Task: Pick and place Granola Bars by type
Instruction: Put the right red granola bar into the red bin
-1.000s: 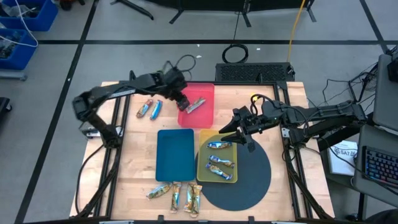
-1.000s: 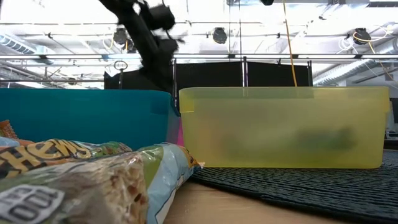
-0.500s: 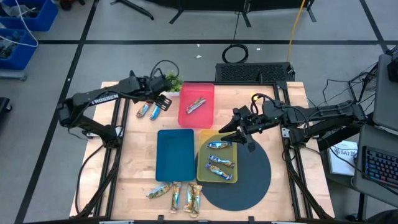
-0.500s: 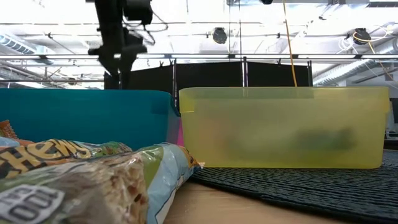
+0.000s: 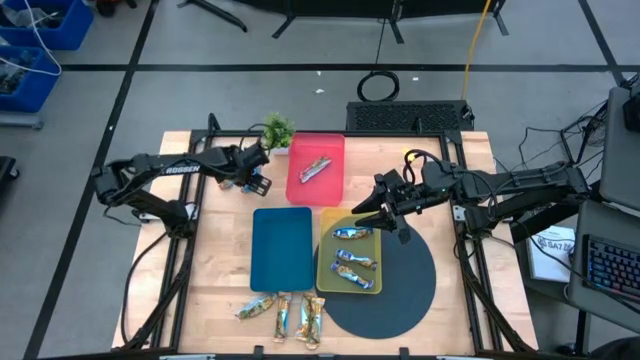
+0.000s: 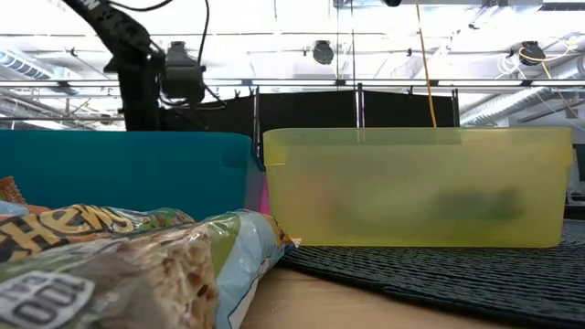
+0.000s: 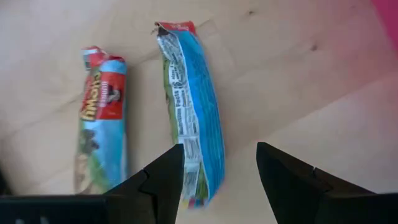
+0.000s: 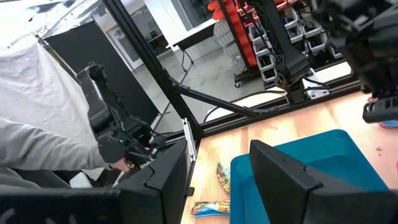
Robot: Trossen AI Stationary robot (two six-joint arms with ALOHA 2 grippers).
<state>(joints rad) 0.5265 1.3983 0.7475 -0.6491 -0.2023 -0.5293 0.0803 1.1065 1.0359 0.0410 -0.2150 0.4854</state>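
Observation:
Two granola bars lie flat on the wood left of the red tray [image 5: 316, 150]: a blue bar [image 7: 194, 124] and a red-and-blue bar [image 7: 99, 118]. My left gripper [image 5: 254, 180] [image 7: 220, 180] hovers open above them, its fingers on either side of the blue bar's end without touching. One bar [image 5: 316, 168] lies in the red tray, three bars [image 5: 352, 258] in the yellow tray [image 5: 325, 275], and several bars [image 5: 285, 312] by the near edge. The blue tray [image 5: 282, 247] holds none. My right gripper [image 5: 366, 210] [image 8: 217, 180] waits open over the yellow tray's far end.
A small green plant [image 5: 277, 129] stands just beyond the left gripper, at the red tray's far-left corner. A dark round mat [image 5: 405, 285] lies under the yellow tray. A person [image 8: 43, 124] shows beyond the table in the right wrist view.
My left gripper has moved from over the red tray toward the table's left, then a little toward the near edge, ending above the two bars on the wood. The bar in the red tray has stayed where it lay.

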